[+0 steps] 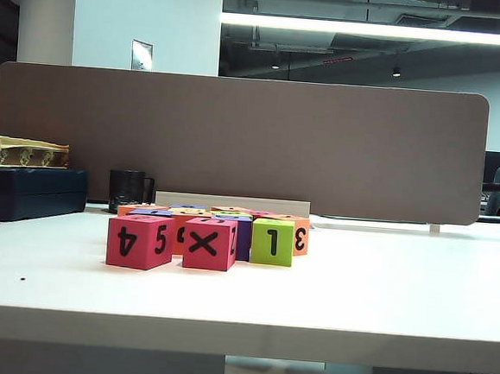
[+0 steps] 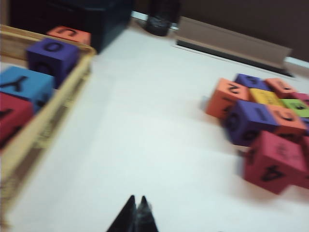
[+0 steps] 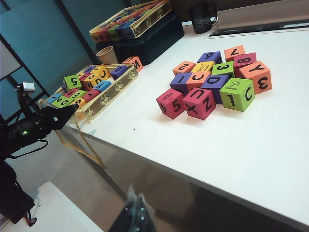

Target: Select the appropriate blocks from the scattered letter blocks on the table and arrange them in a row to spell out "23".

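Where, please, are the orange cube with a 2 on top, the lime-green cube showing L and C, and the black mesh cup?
Orange 2 cube (image 3: 184,67), right wrist view, top face.
Lime-green L/C cube (image 3: 237,94), right wrist view, right of centre.
Black mesh cup (image 1: 127,190), exterior view, left, by the divider.

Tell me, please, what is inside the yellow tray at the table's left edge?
The yellow tray holds more letter blocks: green, pink, yellow, blue and purple cubes. Any blocks lying beneath them are covered and cannot be seen.

A long ceiling strip light (image 1: 379,30) glows bright above the dim grey-brown divider panel (image 1: 236,143), the wide plain white bench (image 1: 355,282) shines evenly with soft shadows under the small matte letter cubes (image 1: 207,236), while the left wrist view smears with motion blur.
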Available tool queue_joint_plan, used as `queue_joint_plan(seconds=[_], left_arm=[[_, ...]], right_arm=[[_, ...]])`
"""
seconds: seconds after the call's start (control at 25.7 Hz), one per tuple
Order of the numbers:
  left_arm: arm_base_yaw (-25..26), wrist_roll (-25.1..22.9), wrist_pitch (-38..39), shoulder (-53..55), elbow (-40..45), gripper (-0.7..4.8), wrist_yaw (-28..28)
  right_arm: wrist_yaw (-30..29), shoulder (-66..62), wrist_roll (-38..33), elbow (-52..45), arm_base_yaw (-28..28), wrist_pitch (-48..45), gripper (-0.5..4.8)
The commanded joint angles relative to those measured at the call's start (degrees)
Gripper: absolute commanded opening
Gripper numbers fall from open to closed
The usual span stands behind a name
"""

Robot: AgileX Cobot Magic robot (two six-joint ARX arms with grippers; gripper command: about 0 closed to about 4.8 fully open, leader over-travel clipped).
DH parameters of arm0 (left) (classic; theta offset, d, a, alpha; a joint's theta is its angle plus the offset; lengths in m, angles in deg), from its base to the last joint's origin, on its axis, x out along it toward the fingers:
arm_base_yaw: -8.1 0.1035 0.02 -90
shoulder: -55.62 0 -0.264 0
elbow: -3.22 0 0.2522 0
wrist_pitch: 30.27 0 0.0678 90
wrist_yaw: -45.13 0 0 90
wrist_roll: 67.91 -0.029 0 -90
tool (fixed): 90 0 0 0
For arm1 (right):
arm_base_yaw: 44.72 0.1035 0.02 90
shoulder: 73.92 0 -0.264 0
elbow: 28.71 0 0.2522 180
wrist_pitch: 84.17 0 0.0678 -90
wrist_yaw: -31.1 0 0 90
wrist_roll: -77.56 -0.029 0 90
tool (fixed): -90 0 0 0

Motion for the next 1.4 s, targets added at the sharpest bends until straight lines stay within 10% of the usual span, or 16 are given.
queue_joint_plan(seconds=[0.04,0.66,1.4], left_arm=[[0.04,8.02,-0.09,0.02,-1.11,-0.06,-5.68],[0.04,15.47,2.14,3.52,-19.08,-0.05,-14.73],[0.02,6.21,1.27,50.25,-53.42,-0.05,-21.33]], right_arm=[[-0.26,0.04,0.0,0.2,0.02,-0.55,-0.01],[-0.26,0.04,0.0,0.2,0.0,-0.55,-0.01],[-0.24,0.07,0.0,0.17,0.0,-0.55,-0.01]])
